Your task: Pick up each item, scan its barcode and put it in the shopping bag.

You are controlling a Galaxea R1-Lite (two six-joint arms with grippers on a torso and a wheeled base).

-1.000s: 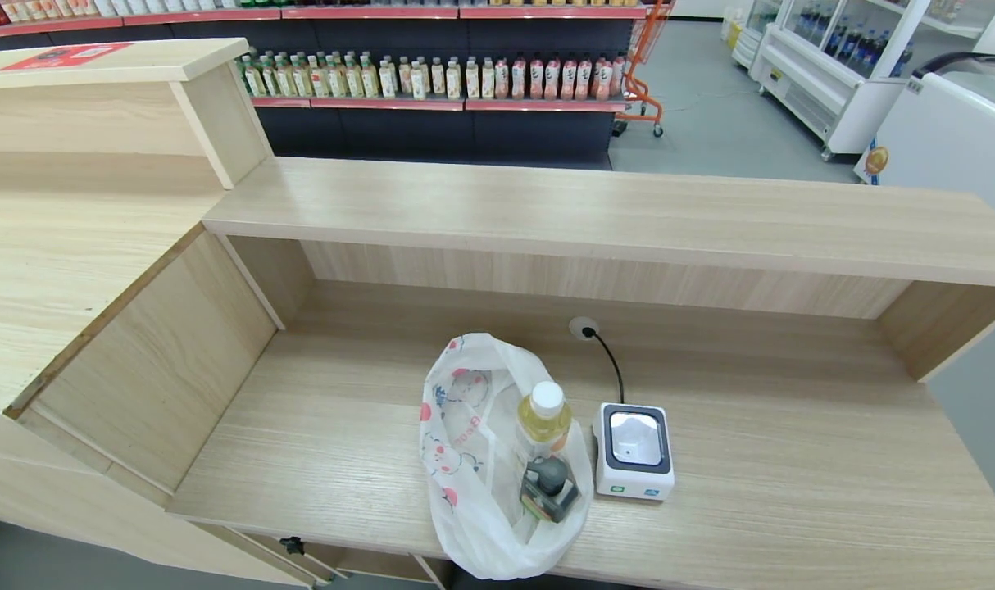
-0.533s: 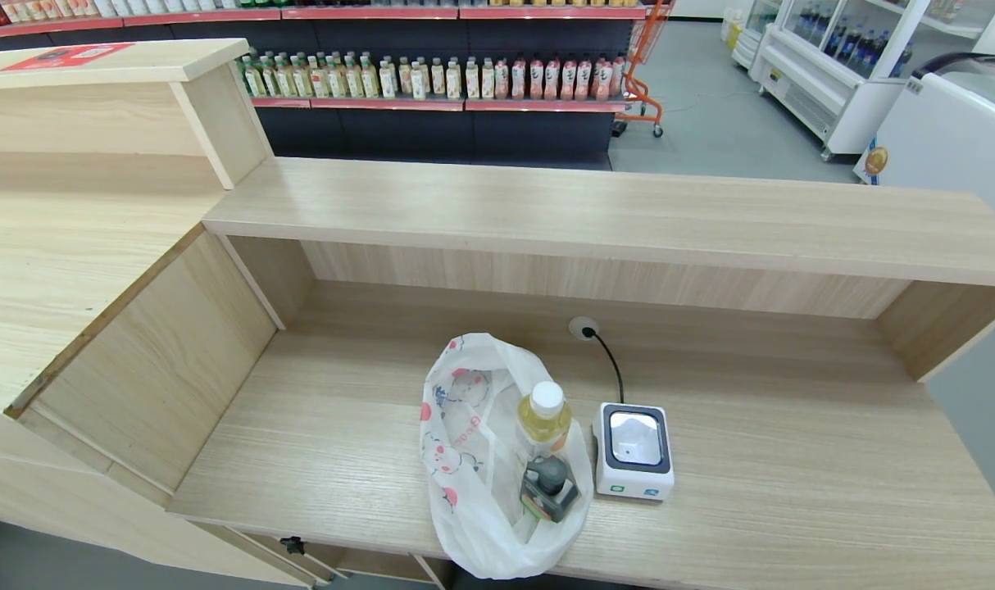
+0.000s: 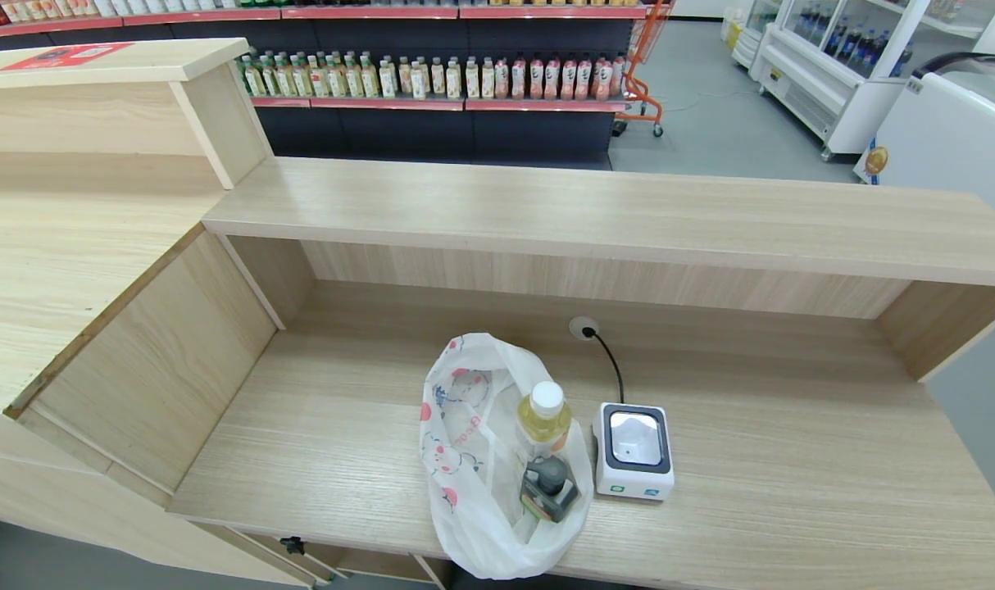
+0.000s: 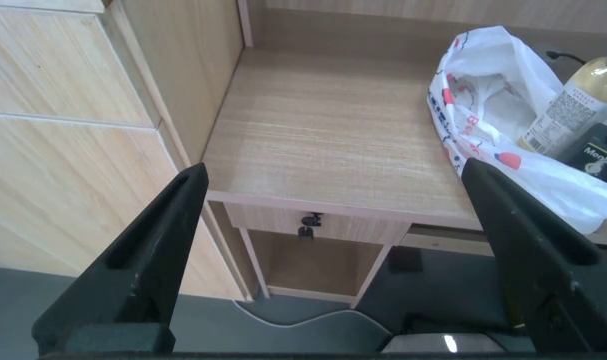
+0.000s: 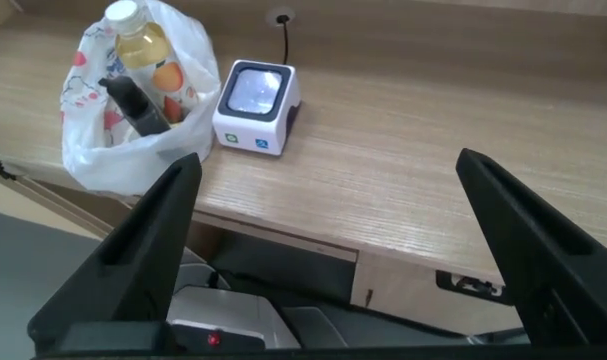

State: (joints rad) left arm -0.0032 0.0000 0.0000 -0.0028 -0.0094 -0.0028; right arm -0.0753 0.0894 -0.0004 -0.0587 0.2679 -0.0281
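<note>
Pale wood makes up the counter that takes the lower half of the head view. At the lower centre of that frame lies the shopping bag, white plastic with red printed spots. Its mouth is open and its lower end hangs just over the counter's near edge. A bottle of yellow drink with a white cap stands inside the bag. Just below it in the frame, also inside, sits a small dark item with a rounded grey top. Just right of the bag stands the white scanner, its dark-framed window facing up. Whether it touches the plastic cannot be told. A black cable runs from the scanner up the frame to a round port in the counter. Shelves of bottled drinks line the top of the frame.

The left gripper has its two dark fingers spread wide apart, out past the counter's near edge. The right gripper is likewise wide apart, off the near edge.
</note>
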